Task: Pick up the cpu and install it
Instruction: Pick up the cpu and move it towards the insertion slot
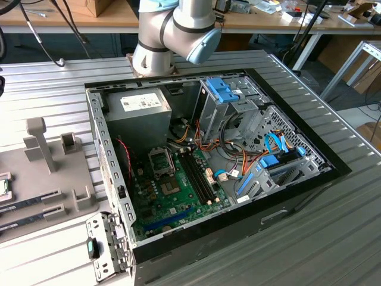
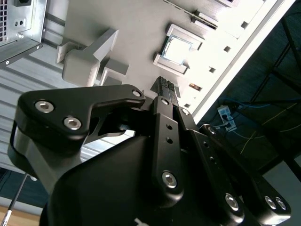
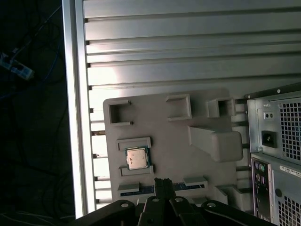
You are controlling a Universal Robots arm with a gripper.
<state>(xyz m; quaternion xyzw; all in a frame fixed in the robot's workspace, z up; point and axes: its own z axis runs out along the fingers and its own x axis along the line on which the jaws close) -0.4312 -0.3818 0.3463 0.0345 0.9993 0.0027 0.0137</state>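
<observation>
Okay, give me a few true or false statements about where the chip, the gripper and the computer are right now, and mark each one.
1. The chip lies in a holder on the grey tray, outside the computer case. True.
2. The gripper is holding the chip. False: it is shut on nothing, above the tray and apart from the chip.
3. The case lies open, with the green circuit board showing. True.
4. In the exterior view, the tray stands to the right of the case. False: it is on the exterior view's left.
</observation>
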